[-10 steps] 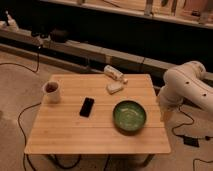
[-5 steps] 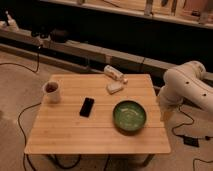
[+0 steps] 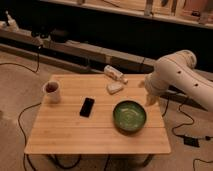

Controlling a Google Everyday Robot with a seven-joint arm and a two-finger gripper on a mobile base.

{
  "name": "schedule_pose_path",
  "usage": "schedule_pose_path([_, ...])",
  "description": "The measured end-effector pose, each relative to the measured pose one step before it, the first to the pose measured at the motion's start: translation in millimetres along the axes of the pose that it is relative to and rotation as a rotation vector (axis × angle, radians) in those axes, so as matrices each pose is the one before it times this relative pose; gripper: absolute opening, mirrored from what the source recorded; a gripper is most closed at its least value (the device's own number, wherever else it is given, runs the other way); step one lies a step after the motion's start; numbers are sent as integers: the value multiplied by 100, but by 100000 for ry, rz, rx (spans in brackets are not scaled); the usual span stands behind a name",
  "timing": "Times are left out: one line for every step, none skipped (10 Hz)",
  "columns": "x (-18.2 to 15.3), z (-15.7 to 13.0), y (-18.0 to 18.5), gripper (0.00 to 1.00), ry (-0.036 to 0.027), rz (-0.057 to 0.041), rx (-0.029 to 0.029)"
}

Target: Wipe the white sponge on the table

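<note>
Camera view: the white sponge (image 3: 114,88) lies untouched on the table (image 3: 75,135), centre frame. The claw (image 3: 150,98) hangs right of it, partly open; likely next, a leftward reach and grasp

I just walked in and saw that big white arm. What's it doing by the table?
A robot arm is at the right edge of the table, its tool high above the table near the green bowl. The white sponge lies near the far edge, next to a white bottle, and the tool is not touching it. A mug and a black phone sit further left.
</note>
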Motion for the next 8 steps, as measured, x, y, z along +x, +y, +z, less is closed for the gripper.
schedule_pose_path([-891, -312, -2771, 65, -5558, -6527, 9083])
schedule_pose_path([19, 45, -1620, 65, -2297, -3159, 5112])
schedule_pose_path([189, 261, -1503, 65, -1852, -2930, 4688])
schedule_pose_path([158, 85, -799, 65, -805, -1516, 2599])
schedule_pose_path([115, -15, -175, 65, -124, -351, 717])
schedule_pose_path([-36, 40, 0, 65, -77, -22, -38])
schedule_pose_path([-29, 13, -10, 65, -30, -45, -19])
schedule_pose_path([2, 1, -2, 65, -5, 5, 5])
